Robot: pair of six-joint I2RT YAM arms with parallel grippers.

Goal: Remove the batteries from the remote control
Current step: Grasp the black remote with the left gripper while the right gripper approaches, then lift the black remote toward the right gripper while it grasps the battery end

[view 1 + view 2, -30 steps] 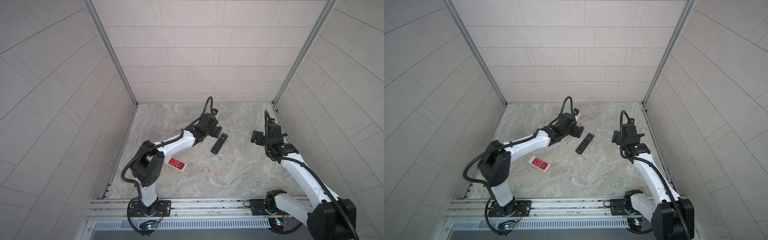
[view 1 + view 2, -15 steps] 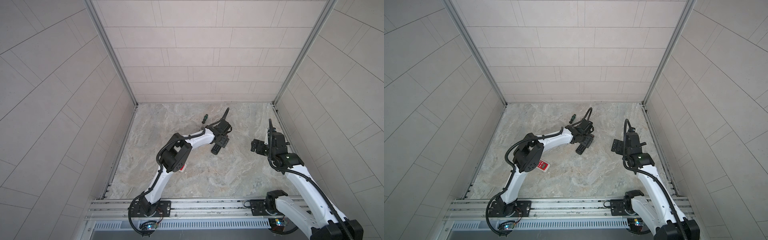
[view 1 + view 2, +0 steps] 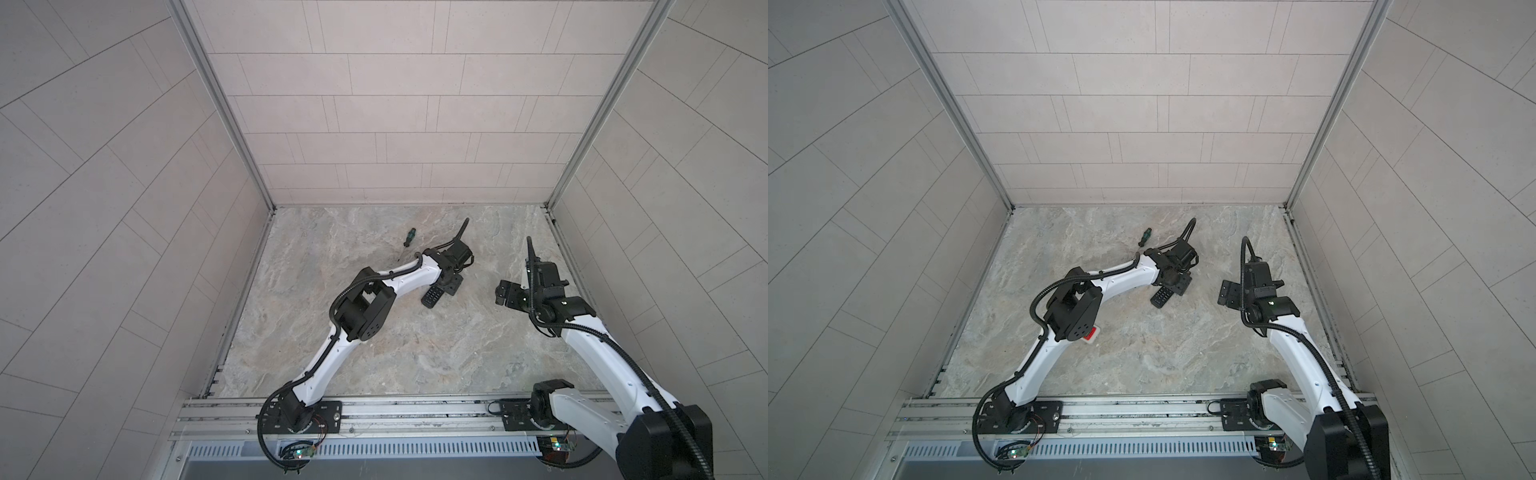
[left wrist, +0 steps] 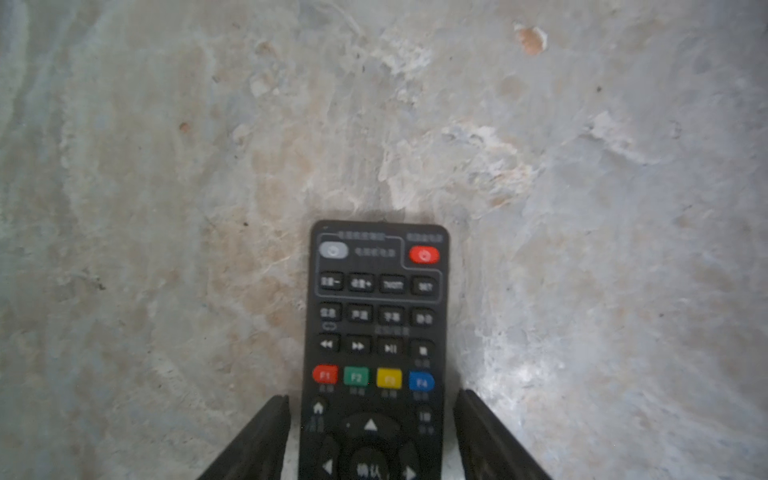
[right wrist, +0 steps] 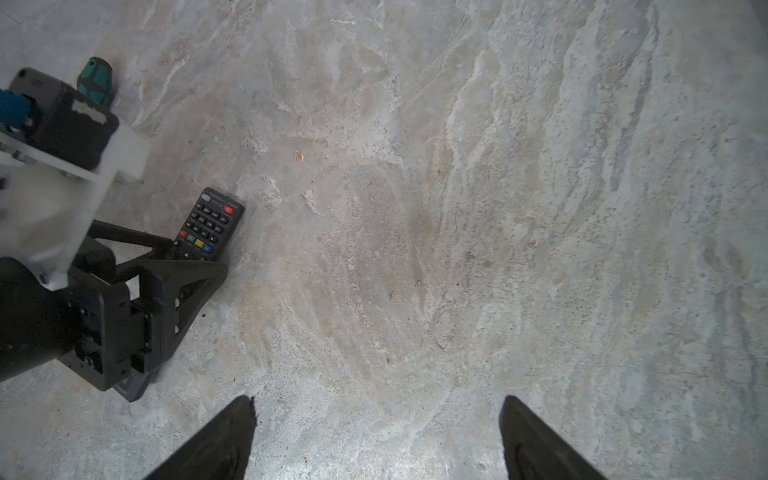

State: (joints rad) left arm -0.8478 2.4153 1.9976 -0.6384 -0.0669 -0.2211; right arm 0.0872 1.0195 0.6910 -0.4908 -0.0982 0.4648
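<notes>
1. Left wrist view: the black remote control (image 4: 376, 332) lies flat on the marbled worktop (image 4: 166, 166), button side up, so its back is hidden and the batteries cannot be seen.
2. The left claw (image 4: 372, 397) straddles the remote's lower half. One finger (image 4: 266, 440) stands on each long side with a thin strip of worktop showing between finger and casing (near, not pressing), so the claw is released.
3. In both top views the remote (image 3: 432, 295) (image 3: 1161, 297) sits about midway between the left and right edges, somewhat nearer the far edge, with the left claw (image 3: 451, 284) down over its far end.
4. The right claw (image 5: 377, 399) is spread wide with nothing between its fingers. It hangs over bare worktop nearer the right edge (image 3: 505, 293), well apart from the remote.
5. A green-handled screwdriver (image 3: 409, 237) lies toward the far edge, beyond the left arm's forearm.
6. In a top view a small red-and-white item (image 3: 1090, 336) peeks out beside the left arm's elbow; what it is cannot be told.
</notes>
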